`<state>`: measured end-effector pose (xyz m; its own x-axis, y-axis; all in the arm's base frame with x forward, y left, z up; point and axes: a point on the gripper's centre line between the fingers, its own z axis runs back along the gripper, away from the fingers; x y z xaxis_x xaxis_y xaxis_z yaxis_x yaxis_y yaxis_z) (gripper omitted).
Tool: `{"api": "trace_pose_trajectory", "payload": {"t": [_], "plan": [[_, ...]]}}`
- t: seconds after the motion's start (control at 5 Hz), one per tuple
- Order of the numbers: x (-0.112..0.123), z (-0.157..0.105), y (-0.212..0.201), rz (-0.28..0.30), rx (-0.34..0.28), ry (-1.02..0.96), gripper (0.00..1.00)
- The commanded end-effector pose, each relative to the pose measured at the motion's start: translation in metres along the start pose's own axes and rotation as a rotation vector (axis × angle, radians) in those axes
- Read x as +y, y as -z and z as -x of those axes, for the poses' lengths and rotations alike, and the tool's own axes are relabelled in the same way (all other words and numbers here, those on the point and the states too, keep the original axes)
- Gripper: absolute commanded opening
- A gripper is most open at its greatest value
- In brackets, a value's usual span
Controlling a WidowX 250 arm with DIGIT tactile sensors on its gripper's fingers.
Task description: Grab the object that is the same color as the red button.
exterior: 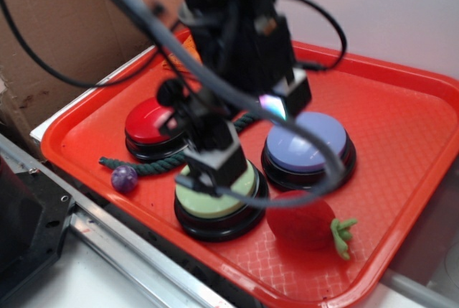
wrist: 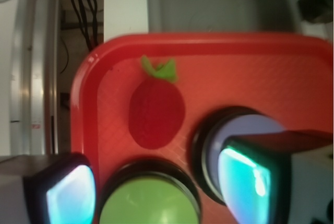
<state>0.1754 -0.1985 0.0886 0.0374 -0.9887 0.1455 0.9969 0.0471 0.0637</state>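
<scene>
The gripper [wrist: 159, 187] hangs over the green button [wrist: 150, 203] with its jaws spread wide and nothing between them; in the wrist view one finger [wrist: 70, 192] sits at the lower left and the other at the lower right, partly covering the lavender button [wrist: 237, 132]. In the exterior view the gripper [exterior: 240, 132] is low above the green button [exterior: 215, 197], which stands near the tray's front edge, and the lavender button [exterior: 308, 143] is just beside it toward the tray's middle. The red strawberry toy [exterior: 303, 220], green leaves pointing to the right, lies on the red tray [exterior: 401, 136] close to the front edge, just beside the green button and apart from the jaws. The red button [exterior: 147, 121] stands near the tray's left edge. A dark green rope [exterior: 143, 166] runs along its front, and a small purple ball [exterior: 124, 177] lies at the rope's left end near the front left corner.
</scene>
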Motion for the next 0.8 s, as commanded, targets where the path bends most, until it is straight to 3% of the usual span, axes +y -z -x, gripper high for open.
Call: {"api": "trace_pose_trajectory", "payload": {"t": [0.0, 0.6], "plan": [[-0.011, -0.014, 0.027, -0.032, 0.018, 0.015, 1.0], [-0.006, -0.021, 0.055, -0.038, 0.02, 0.073, 1.0]]}}
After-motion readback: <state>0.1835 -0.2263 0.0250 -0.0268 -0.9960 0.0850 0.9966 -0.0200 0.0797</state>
